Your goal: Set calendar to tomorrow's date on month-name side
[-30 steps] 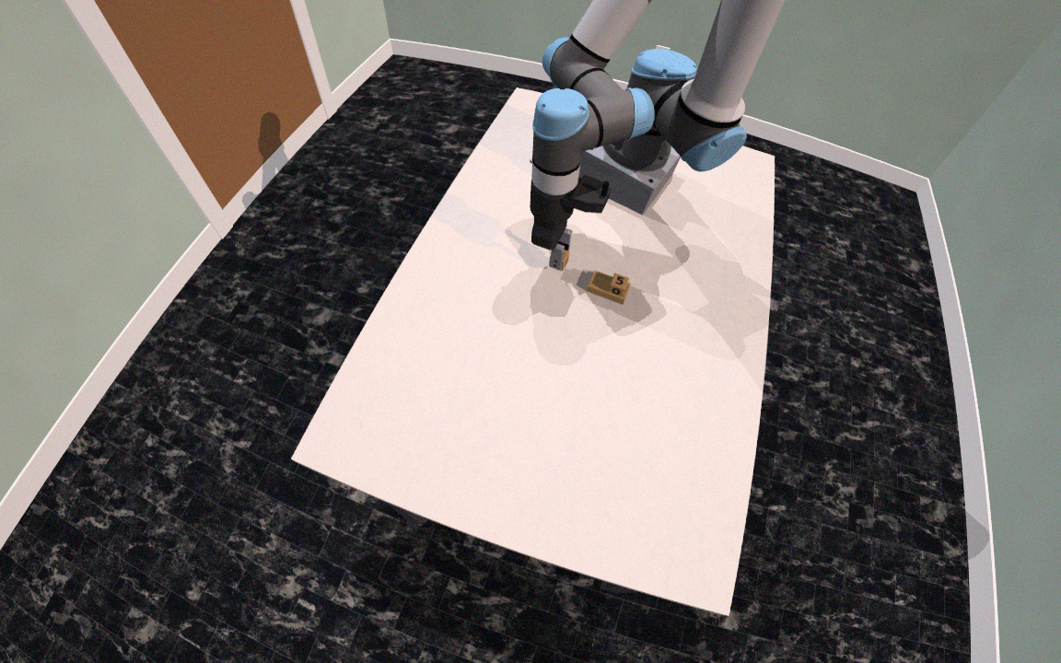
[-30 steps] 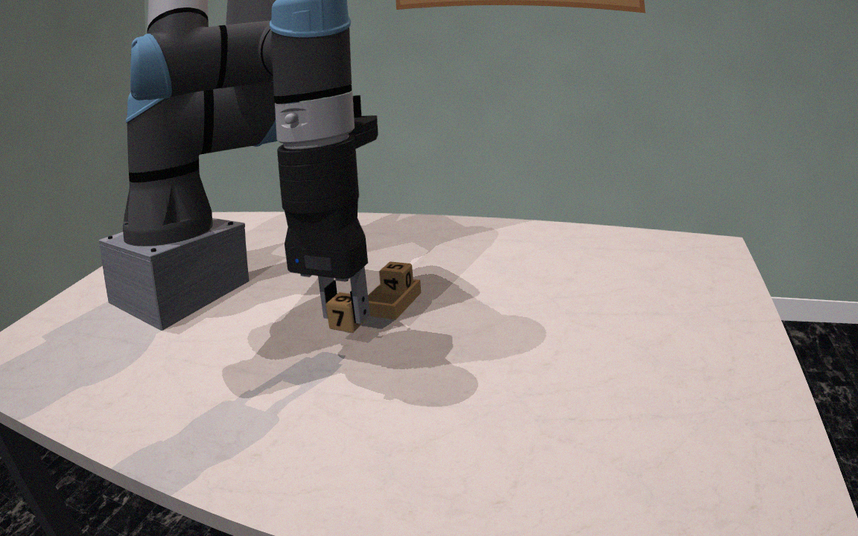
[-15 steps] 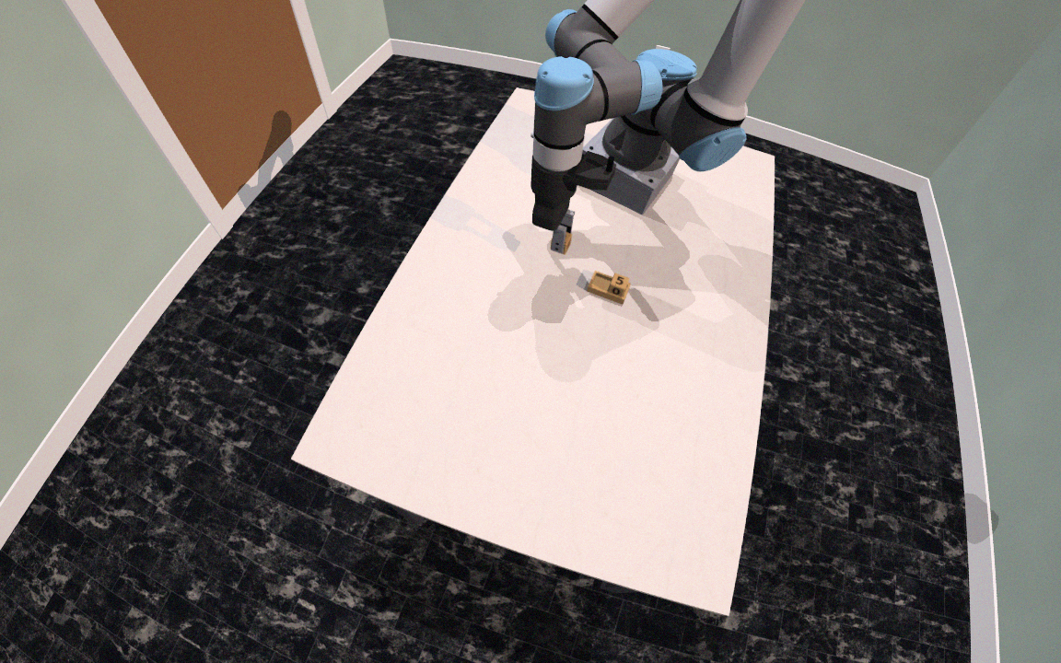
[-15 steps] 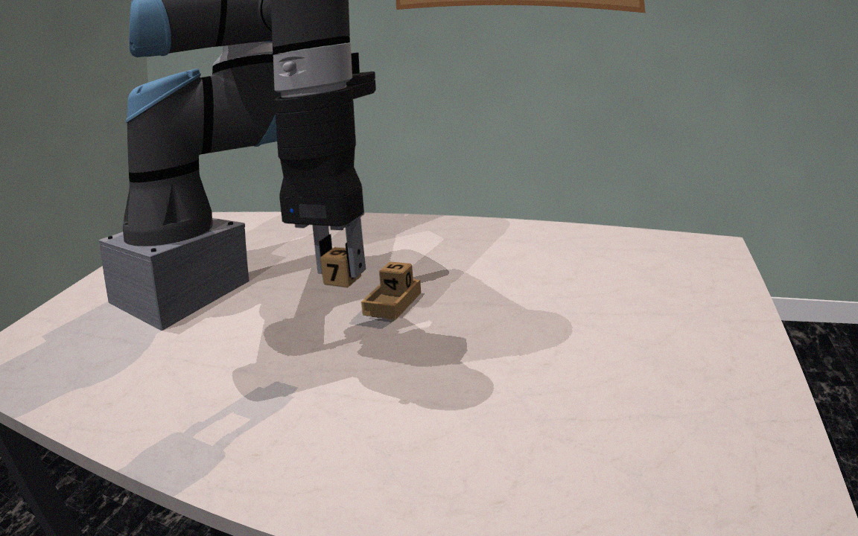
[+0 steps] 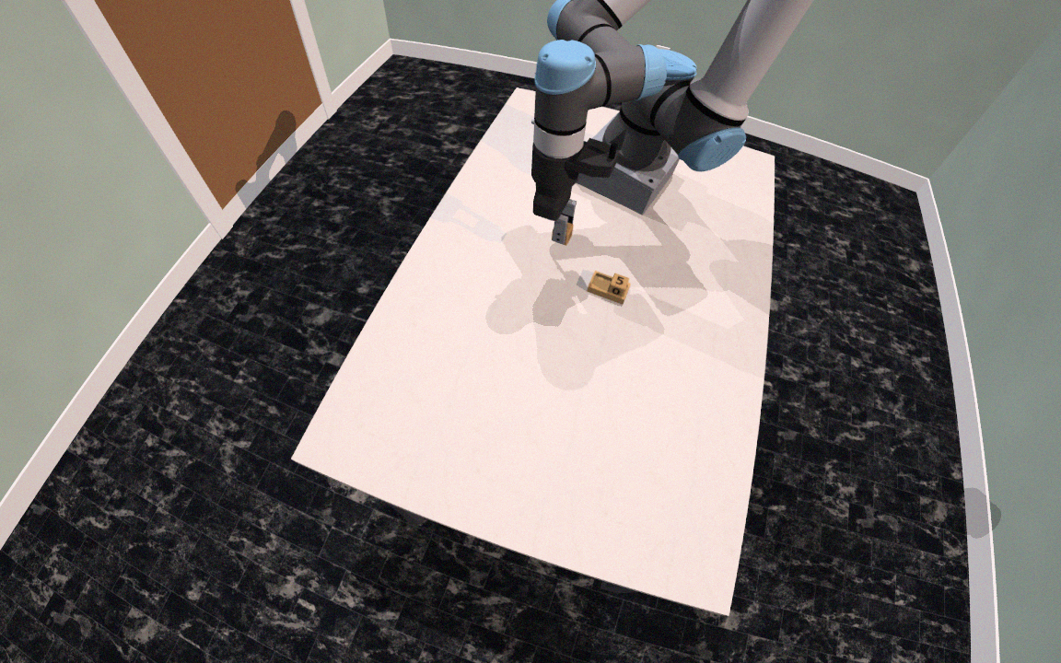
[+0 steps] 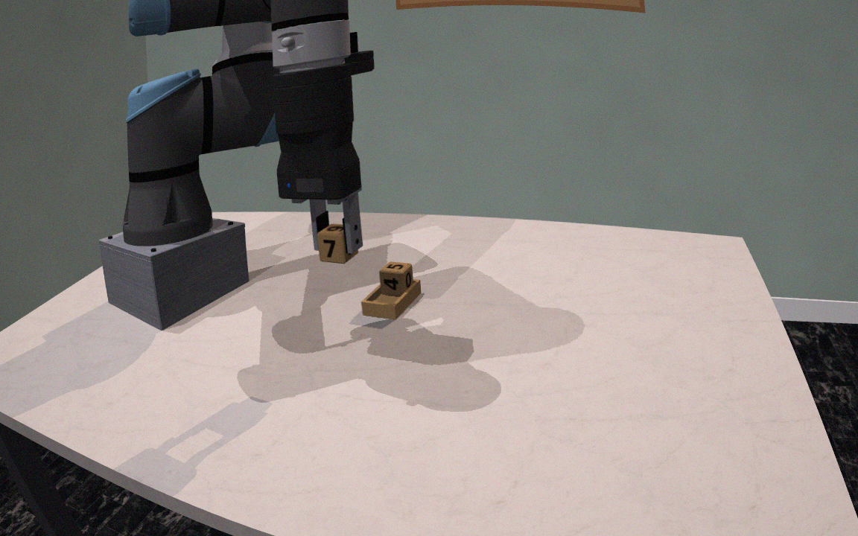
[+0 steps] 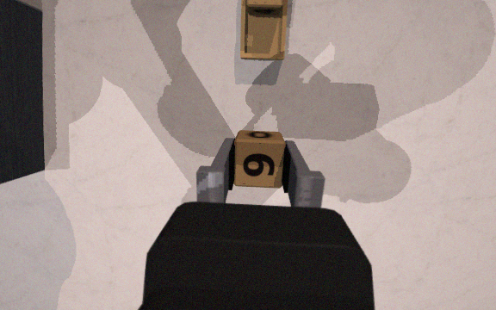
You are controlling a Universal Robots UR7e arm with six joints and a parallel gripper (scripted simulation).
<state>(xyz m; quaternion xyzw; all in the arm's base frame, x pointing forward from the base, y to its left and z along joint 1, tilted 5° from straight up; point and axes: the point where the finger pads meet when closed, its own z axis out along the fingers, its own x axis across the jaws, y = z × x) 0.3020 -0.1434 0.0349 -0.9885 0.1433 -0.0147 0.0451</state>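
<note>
My gripper (image 6: 334, 234) is shut on a wooden digit cube (image 6: 334, 246) and holds it in the air above the table, left of the tray. The cube shows a 7 toward the exterior camera and a 9 in the wrist view (image 7: 259, 159); in the top view it shows between the fingers (image 5: 562, 230). The small wooden tray (image 6: 390, 299) lies flat on the table, also seen in the top view (image 5: 609, 286) and at the top of the wrist view (image 7: 263, 28). A second cube (image 6: 395, 277) stands in the tray's far end, showing 4, 5 and 0; the near half of the tray is empty.
The arm's grey base block (image 6: 174, 270) stands at the table's back left, close behind the gripper. The white table top (image 5: 567, 370) stretches wide toward the front. A dark tiled floor surrounds the table.
</note>
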